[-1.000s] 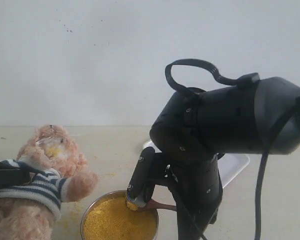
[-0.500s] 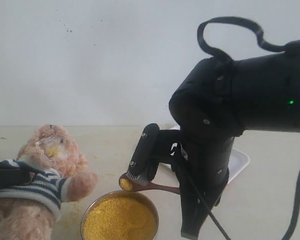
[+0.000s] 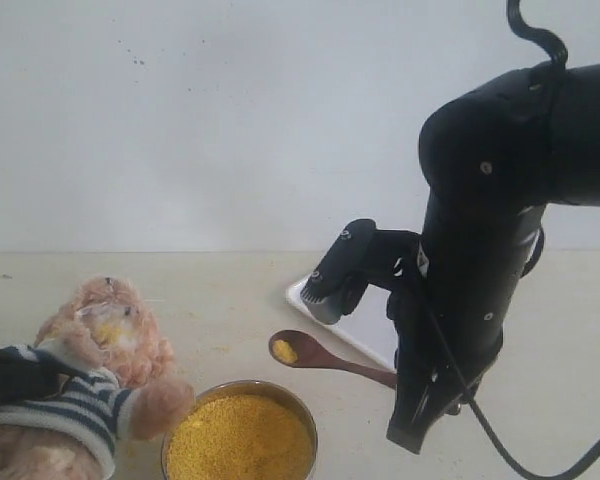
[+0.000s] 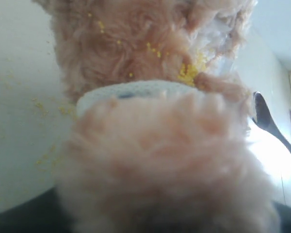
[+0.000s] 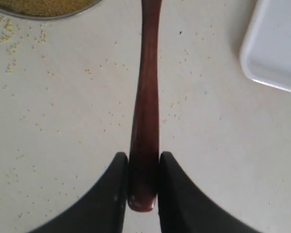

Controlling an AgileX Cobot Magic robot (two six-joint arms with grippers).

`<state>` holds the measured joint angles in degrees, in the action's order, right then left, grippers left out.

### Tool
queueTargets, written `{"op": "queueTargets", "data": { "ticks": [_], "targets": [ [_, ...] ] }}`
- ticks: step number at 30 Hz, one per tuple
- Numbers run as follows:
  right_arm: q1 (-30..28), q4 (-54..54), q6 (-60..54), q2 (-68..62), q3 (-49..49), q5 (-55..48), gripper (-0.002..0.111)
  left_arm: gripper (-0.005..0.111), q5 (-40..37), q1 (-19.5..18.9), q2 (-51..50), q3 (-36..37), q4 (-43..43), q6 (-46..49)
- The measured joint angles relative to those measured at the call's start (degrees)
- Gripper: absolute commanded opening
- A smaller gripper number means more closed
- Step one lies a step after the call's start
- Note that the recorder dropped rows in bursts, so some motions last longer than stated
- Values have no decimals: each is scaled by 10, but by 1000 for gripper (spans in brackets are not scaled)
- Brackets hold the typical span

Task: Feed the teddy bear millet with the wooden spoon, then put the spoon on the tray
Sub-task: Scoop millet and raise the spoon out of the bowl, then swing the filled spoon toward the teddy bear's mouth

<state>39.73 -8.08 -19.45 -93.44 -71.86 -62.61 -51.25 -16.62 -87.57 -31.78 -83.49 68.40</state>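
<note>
The teddy bear [image 3: 105, 345] sits at the left, with yellow grains stuck on its muzzle. Its fur [image 4: 150, 63] fills the left wrist view and hides the jaws. A black part of my left gripper [image 3: 2, 375] lies across its striped shirt and seems shut on it. The millet [image 3: 240, 440] heaps a round metal bowl [image 3: 185, 415] at the bottom centre. My right gripper [image 5: 144, 160] is shut on the end of the wooden spoon's [image 5: 146, 92] handle. The wooden spoon [image 3: 292, 350] hangs level above the bowl's far rim, a little millet in it. The tray [image 3: 302, 292] lies behind, partly hidden.
My bulky black right arm [image 3: 490, 230] fills the right side of the exterior view and covers most of the tray. Loose grains dot the table [image 5: 63, 121]. The tray's corner [image 5: 276, 48] and the bowl's edge [image 5: 43, 7] show in the right wrist view.
My right arm has risen and drawn back to the right, lifting the spoon out of the bowl with some millet. The bear has sunk and leaned slightly.
</note>
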Motion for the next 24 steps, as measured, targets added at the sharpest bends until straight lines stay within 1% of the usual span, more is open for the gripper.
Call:
{"op": "queueTargets", "data": {
  "ticks": [3,7,15,21,24],
  "targets": [
    [-5,6,0,1,0,-1,0,4,-18,0,0,0,16,-19],
    [-5,10,0,1,0,12,0,4,-19,0,0,11,16,-22],
    [-5,9,0,1,0,22,0,4,-14,0,1,63,-23,-23],
    [-5,13,0,2,0,70,0,4,-13,0,1,70,-37,-20],
    [4,21,0,2,0,93,0,4,-13,0,1,70,-44,-16]
  ]
}}
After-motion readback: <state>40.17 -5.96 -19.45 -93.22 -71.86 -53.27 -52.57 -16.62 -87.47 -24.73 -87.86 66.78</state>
